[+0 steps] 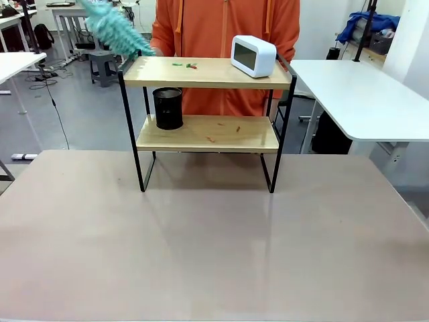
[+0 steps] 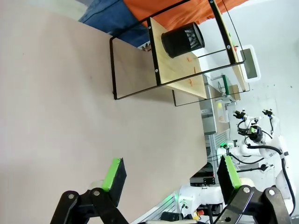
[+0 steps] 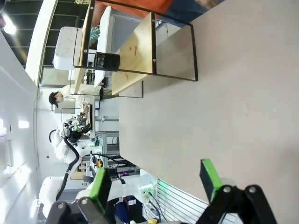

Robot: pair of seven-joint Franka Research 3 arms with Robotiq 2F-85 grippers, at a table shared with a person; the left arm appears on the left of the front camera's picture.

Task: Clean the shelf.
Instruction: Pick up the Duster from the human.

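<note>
The shelf (image 1: 208,72) stands at the table's far side, two light wooden boards in a thin black frame. On its top board sit a white clock-like device (image 1: 253,56) and small red and green scraps (image 1: 186,65). A black mesh cup (image 1: 168,108) and a few orange crumbs (image 1: 224,133) lie on the lower board. A person in an orange hoodie holds a teal fluffy duster (image 1: 115,30) at the top board's left end. My left gripper (image 2: 170,179) is open, far from the shelf (image 2: 180,70). My right gripper (image 3: 156,179) is open too, well short of the shelf (image 3: 135,56).
The beige table (image 1: 214,241) stretches bare between me and the shelf. White tables (image 1: 362,94) stand to the right and far left behind it. A stool and cables sit on the floor at the back left.
</note>
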